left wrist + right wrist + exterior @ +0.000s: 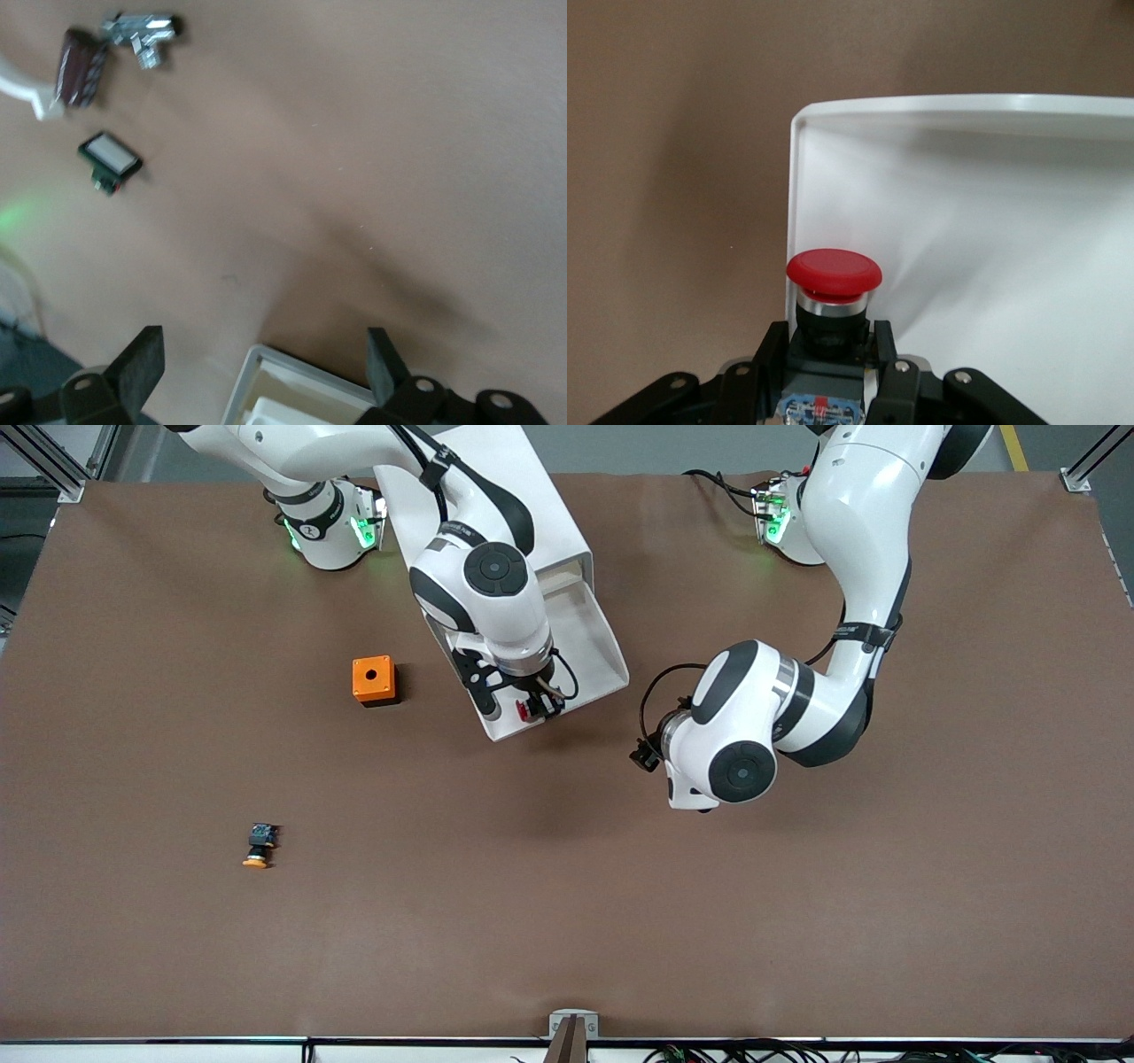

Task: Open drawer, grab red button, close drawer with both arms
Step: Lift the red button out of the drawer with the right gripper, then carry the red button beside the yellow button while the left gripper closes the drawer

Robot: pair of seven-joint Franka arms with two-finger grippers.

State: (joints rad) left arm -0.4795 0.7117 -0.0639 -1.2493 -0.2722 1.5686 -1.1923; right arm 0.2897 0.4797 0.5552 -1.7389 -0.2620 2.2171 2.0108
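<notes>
The white cabinet [496, 487] stands at the robots' side of the table, with one drawer [589, 638] pulled out toward the front camera. My right gripper [534, 707] is over the drawer's front corner and is shut on the red-capped button [524, 710]. In the right wrist view the fingers [888, 341] clamp the button's black body, its red cap [834, 272] showing against the drawer's white floor [992, 221]. My left gripper [657, 751] is open and empty, just off the drawer's front corner at the left arm's end. That corner [301, 376] shows between its fingers [142, 363].
An orange cube with a round hole [374, 680] sits beside the drawer toward the right arm's end. An orange-capped button [259, 845] lies nearer the front camera. The left wrist view shows small blurred items [109, 161] on the brown surface.
</notes>
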